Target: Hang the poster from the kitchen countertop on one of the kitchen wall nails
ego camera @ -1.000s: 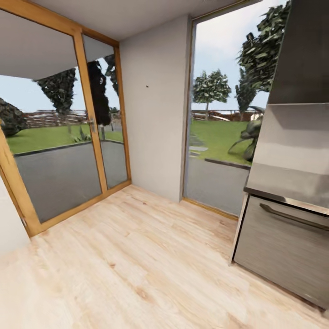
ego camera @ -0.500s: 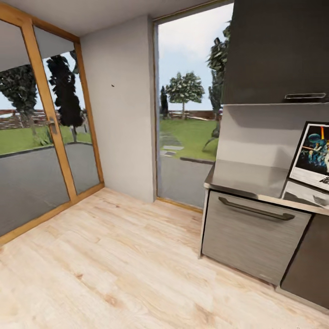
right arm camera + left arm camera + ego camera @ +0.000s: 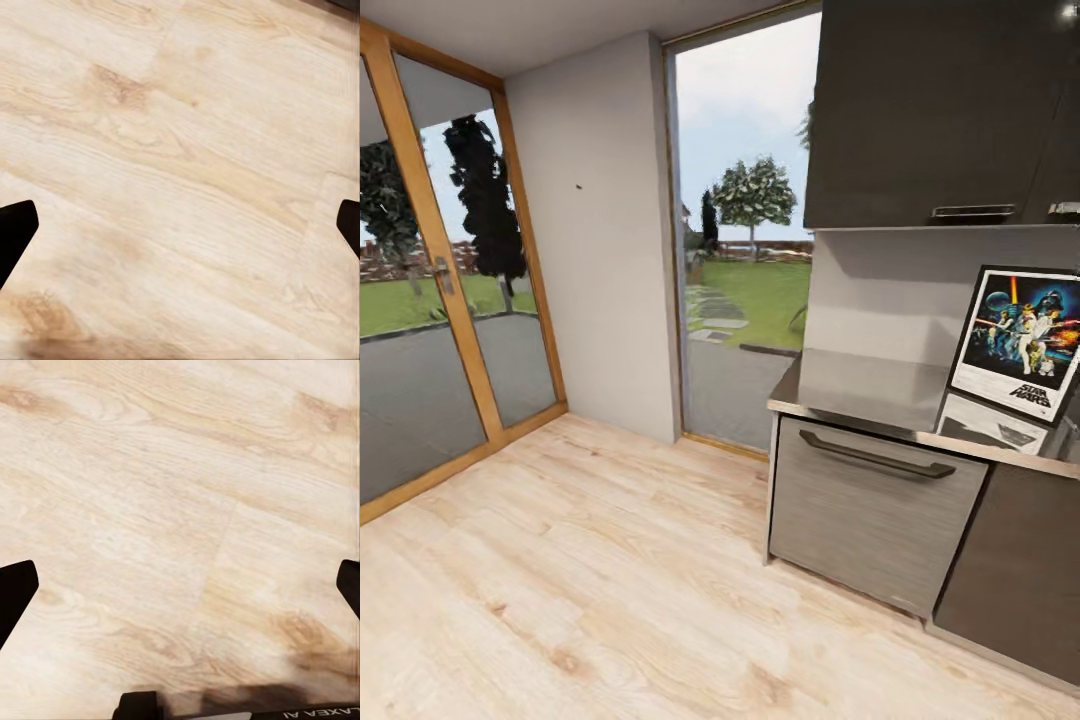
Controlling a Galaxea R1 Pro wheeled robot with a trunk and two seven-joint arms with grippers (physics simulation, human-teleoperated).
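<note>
While poster (image 3: 1017,343) leans on countertop (image 3: 880,385), left gripper (image 3: 180,585) & right gripper (image 3: 180,225) spread wide, empty, above floor (image 3: 610,560).

From my station, the poster (image 3: 1015,343) is clipped at its right edge by the frame. The wall nail (image 3: 579,186) reads as a mere dot. Fingertips (image 3: 16,594) are cut off at picture edges.

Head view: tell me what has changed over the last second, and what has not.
The camera swung to the robot's right, so the whole scene slid left in the picture. That brought the poster into sight, leaning on the kitchen countertop. Nothing was taken hold of or let go. The wall nail and the cabinets themselves have not moved; both grippers point at the wooden floor, fingers spread, empty.
</note>
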